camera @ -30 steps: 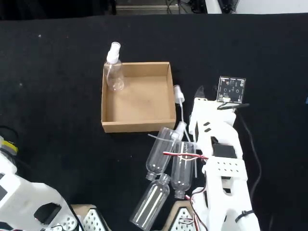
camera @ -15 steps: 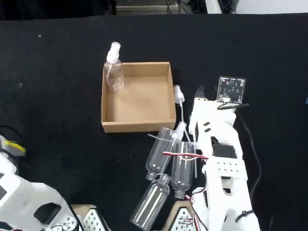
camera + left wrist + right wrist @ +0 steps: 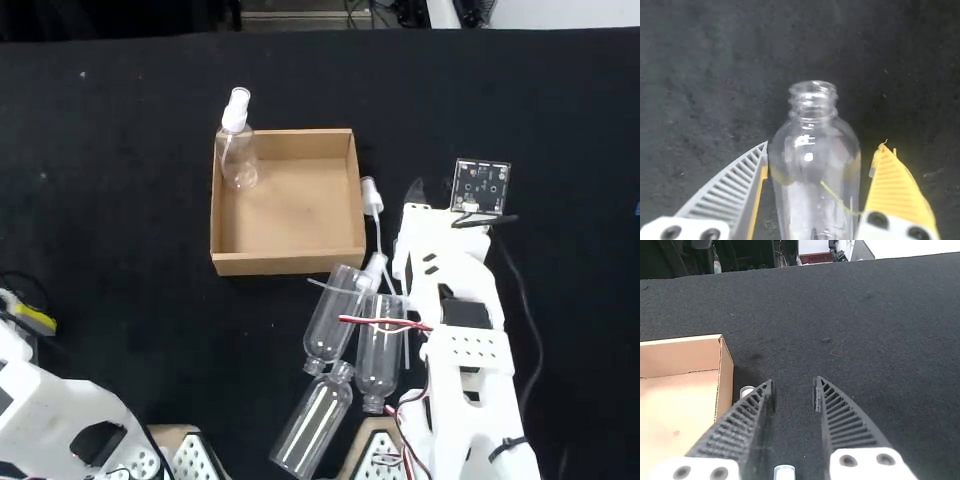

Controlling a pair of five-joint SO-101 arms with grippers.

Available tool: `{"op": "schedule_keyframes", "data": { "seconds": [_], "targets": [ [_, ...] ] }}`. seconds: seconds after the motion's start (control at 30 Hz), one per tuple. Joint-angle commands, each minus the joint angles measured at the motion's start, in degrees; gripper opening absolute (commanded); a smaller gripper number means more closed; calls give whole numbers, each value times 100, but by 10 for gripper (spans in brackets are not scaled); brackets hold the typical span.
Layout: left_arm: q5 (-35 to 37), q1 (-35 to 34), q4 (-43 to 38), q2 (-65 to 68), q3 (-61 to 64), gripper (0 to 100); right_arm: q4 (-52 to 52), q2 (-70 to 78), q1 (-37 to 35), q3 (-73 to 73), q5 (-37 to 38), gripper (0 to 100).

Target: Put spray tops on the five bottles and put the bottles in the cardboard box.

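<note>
Left arm sits at the lower left corner of the high view; its left pincer (image 3: 825, 146) is open around a clear capless bottle (image 3: 815, 165), one grey finger and one yellow finger at the bottle's sides, not yet gripping, open neck pointing away from the wrist, black counter (image 3: 120, 120) behind it. Right of that, above centre-left in the high view, a capped bottle (image 3: 238, 150) with a white spray top stands upright in the upper left corner of the cardboard box (image 3: 285, 262); the box floor otherwise shows bare brown card. Below the box's lower right corner, three more clear bottles lie on their sides on the counter, all uncapped: the lowest bottle (image 3: 312, 420) slanted with its neck up and to the right, the slanted bottle (image 3: 335, 315) above it with its neck toward the bottom of the frame, and the third bottle (image 3: 380, 350) just beside that one and close against the right arm. One loose spray top (image 3: 371, 195) lies just right of the box's right wall, tube trailing down the frame; a second spray top (image 3: 375, 265) lies at the upper ends of the lying bottles, tube running leftward. Right arm stretches up from the lower right; its right pincer (image 3: 792, 385) is spread, nothing between the fingers, tips near the first loose top, right of the box.
</note>
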Motion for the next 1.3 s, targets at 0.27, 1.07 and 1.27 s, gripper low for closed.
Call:
{"op": "schedule_keyframes", "data": {
  "seconds": [0.27, 1.07, 1.27],
  "targets": [
    [-185, 347, -149, -114, -4, 160, -176, -40, -70, 4, 44, 113],
    [3569, 3670, 545, -3235, 1042, 47, -167, -40, -70, 13, 35, 113],
    [4185, 3908, -440, -3402, 1534, 47, -149, -31, -62, -40, 9, 113]
  ]
}}
